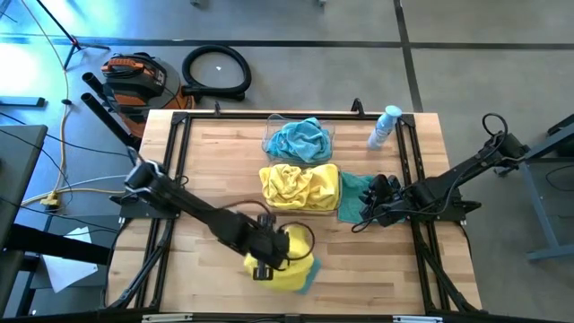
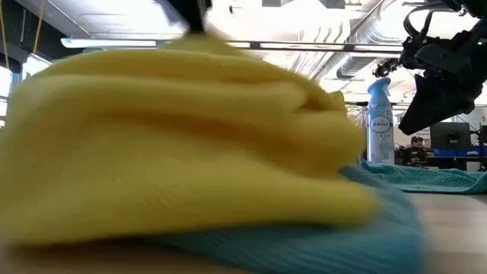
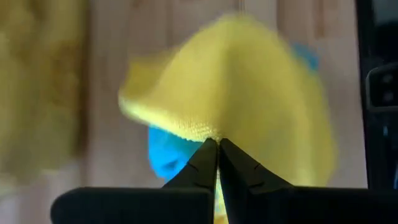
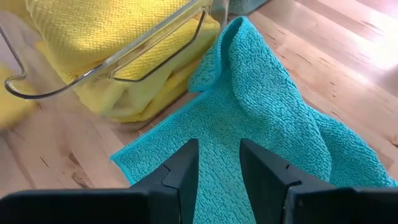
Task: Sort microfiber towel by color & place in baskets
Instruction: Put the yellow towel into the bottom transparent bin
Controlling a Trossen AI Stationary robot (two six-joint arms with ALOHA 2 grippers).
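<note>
At the surface's [image 1: 215,170] six o'clock edge, the left gripper [image 1: 266,266] had its fingers pinched on a yellow towel [image 1: 291,260] lying over a teal one. At three o'clock, the right gripper [image 4: 217,163] hovered, fingers narrowly apart, above a teal towel [image 4: 267,118] beside the yellow-filled basket [image 1: 300,187].

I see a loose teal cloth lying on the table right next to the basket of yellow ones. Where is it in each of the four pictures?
High view: the teal towel lies right of the yellow-filled basket, under the right hand.
Low view: a flat teal strip at the far right, behind the spray bottle.
Left wrist view: cannot tell; only teal under a yellow towel shows.
Right wrist view: fills the lower right.
Shared landmark: the yellow-filled basket.
</note>
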